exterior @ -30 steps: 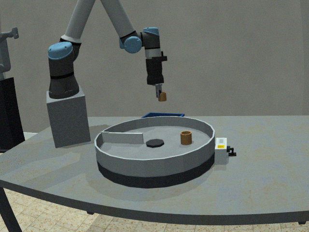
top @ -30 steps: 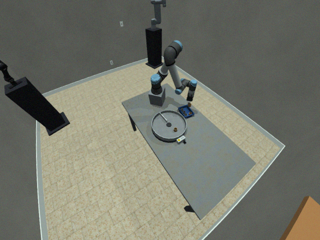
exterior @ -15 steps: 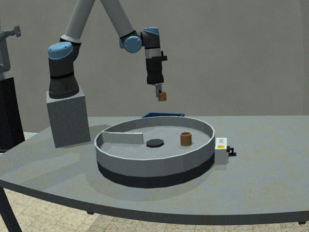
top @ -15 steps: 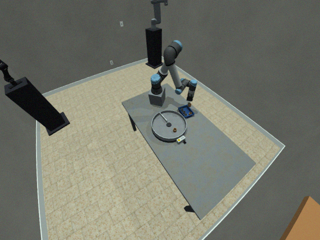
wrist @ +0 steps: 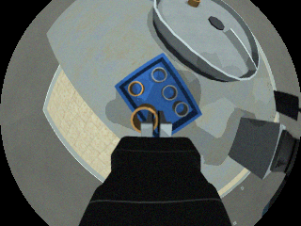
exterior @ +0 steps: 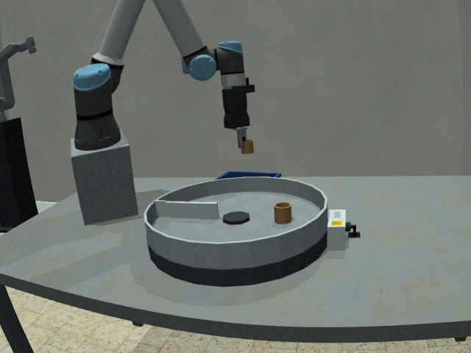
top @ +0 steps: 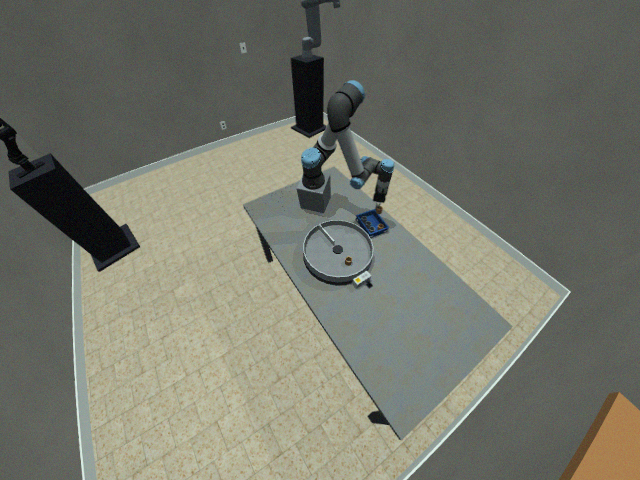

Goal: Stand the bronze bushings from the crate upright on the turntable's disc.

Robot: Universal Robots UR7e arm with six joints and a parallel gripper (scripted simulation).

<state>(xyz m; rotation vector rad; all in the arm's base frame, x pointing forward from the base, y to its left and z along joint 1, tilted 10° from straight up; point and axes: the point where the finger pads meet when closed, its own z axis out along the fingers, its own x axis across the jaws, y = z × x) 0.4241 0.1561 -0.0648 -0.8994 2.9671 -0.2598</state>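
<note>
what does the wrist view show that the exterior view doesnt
Only wrist: inside the blue crate, three steel sleeves and one bronze sleeve.

Only exterior: the white box with a yellow label, beside the turntable.

Both: the crate's rim, the turntable with a bronze sleeve on its disc, and the gripper holding another bronze sleeve.

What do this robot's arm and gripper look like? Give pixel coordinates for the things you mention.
The arm (top: 348, 152) (exterior: 178, 28) has light grey tubes, dark grey joints and blue caps. The gripper (top: 378, 205) (exterior: 241, 145) (wrist: 155, 117) has a black body and two slim, grey metallic fingers. I can make out no cables.
</note>
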